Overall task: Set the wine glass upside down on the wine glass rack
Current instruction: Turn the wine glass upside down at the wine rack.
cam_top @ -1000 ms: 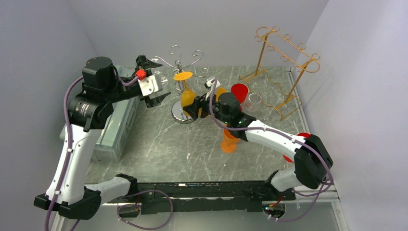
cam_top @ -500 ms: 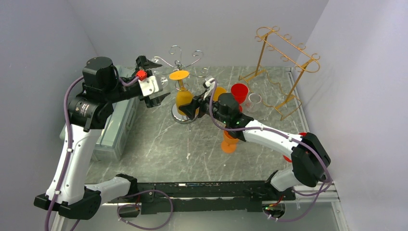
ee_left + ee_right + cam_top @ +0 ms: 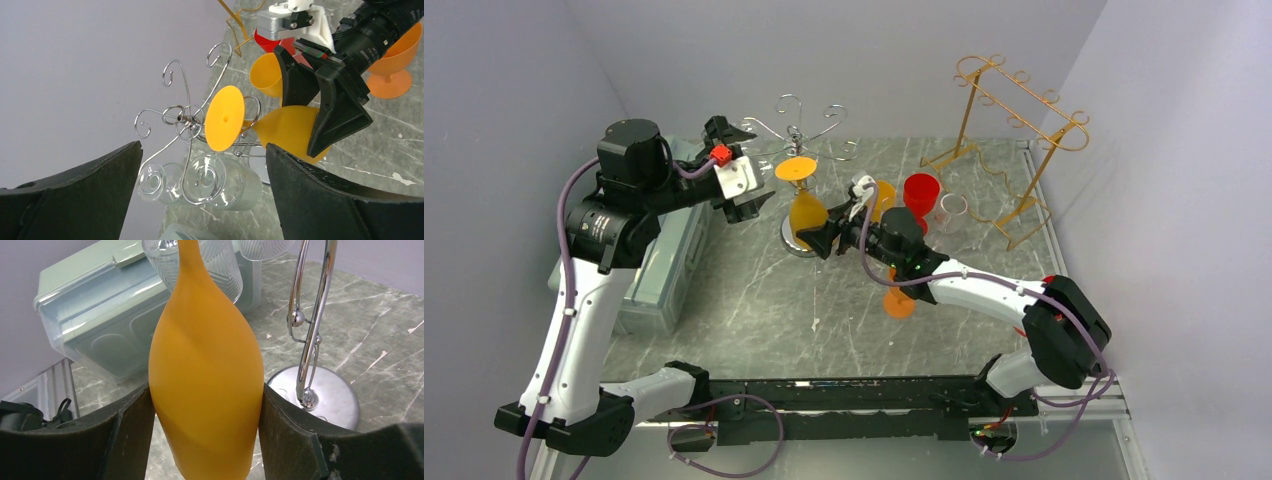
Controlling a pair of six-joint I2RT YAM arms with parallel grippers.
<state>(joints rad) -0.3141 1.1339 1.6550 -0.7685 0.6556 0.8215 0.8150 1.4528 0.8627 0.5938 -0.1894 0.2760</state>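
My right gripper (image 3: 817, 236) is shut on the bowl of an orange wine glass (image 3: 807, 212), held upside down with its round foot (image 3: 795, 168) uppermost. In the right wrist view the bowl (image 3: 207, 385) fills the gap between both pads (image 3: 127, 435). The chrome wire wine glass rack (image 3: 800, 128) stands just behind it; the foot (image 3: 225, 118) sits next to the rack's centre (image 3: 187, 117), in front of a wire loop, and I cannot tell whether they touch. My left gripper (image 3: 749, 168) hovers open to the left of the rack, holding nothing.
Two clear glasses (image 3: 220, 180) hang upside down from the rack. An orange goblet (image 3: 900, 295), an orange cup (image 3: 882, 195), a red cup (image 3: 921, 190) and a clear glass (image 3: 953, 207) stand to the right. A gold rack (image 3: 1014, 130) is at the back right, a green box (image 3: 659, 265) at the left.
The right gripper has carried the orange glass a little left, closer to the chrome rack's post. The left arm has stayed still.
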